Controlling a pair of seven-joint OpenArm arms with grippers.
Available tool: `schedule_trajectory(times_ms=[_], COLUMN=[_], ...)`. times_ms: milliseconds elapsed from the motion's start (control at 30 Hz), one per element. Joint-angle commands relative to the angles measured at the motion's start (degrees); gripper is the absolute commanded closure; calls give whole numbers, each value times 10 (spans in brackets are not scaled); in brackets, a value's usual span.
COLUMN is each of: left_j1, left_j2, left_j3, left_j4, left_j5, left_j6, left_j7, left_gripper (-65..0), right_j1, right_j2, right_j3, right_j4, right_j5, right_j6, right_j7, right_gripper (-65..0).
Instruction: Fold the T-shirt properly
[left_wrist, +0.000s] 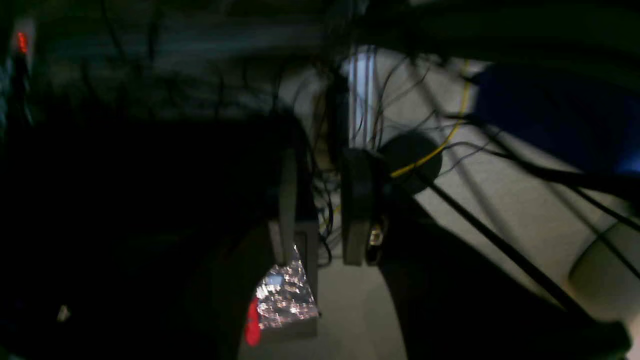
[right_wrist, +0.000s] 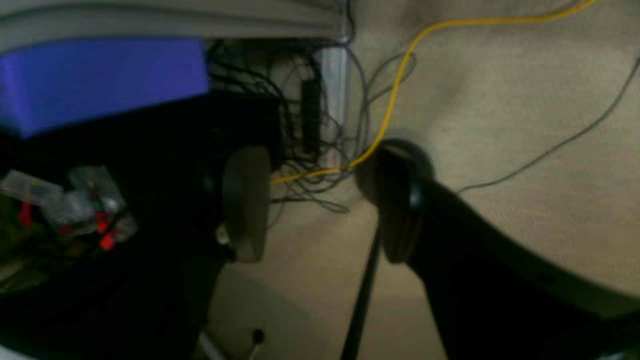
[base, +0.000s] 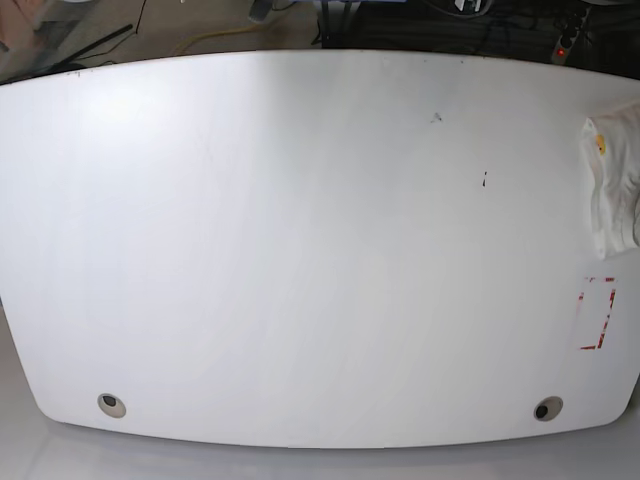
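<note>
The T-shirt (base: 614, 185) lies bunched up at the far right edge of the white table (base: 300, 250) in the base view, partly cut off by the frame; a small yellow mark shows on it. Neither arm appears in the base view. In the left wrist view my left gripper (left_wrist: 320, 210) hangs over a dim floor, its jaws a little apart with nothing between them. My right gripper (right_wrist: 320, 205) is open wide in the right wrist view, also above the floor and empty. Neither wrist view shows the T-shirt.
A red-marked rectangle (base: 597, 313) sits on the table below the shirt. Two round cable holes (base: 112, 405) (base: 546, 409) lie near the front edge. Both wrist views show tangled dark cables, a yellow cable (right_wrist: 400, 75) and a blue box (right_wrist: 100, 80).
</note>
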Motion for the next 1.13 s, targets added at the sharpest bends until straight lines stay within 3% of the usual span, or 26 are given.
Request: schedule_trajectory(times_ms=[0, 233, 467, 700, 867, 1100], left_j1=[-35, -164, -219, -250, -252, -266], left_j2=[-13, -28, -30, -30, -30, -29], left_j3=[-1, 5, 8, 23, 50, 52], left_j4=[-80, -306, -409, -454, -456, -456], left_j5=[0, -1, -1, -1, -2, -1], left_j6=[33, 92, 108, 118, 156, 154], left_j7=[-6, -40, -101, -112, -114, -115], left_gripper=[-133, -133, -133, -133, -135, -133], right_j1=[19, 113, 183, 210, 210, 210], right_j2=[4, 7, 6, 3, 2, 2], right_j3=[1, -1, -1, -1, -1, -1], right_j4=[-51, -188, -268, -280, -280, -280], right_j5=[-17, -84, -144, -149, -150, -150], right_j6=[-13, -47, -93, -98, -99, -99], right_j7=[3, 57, 60, 58, 58, 58], right_gripper=[-312, -312, -312, -317, -317, -317])
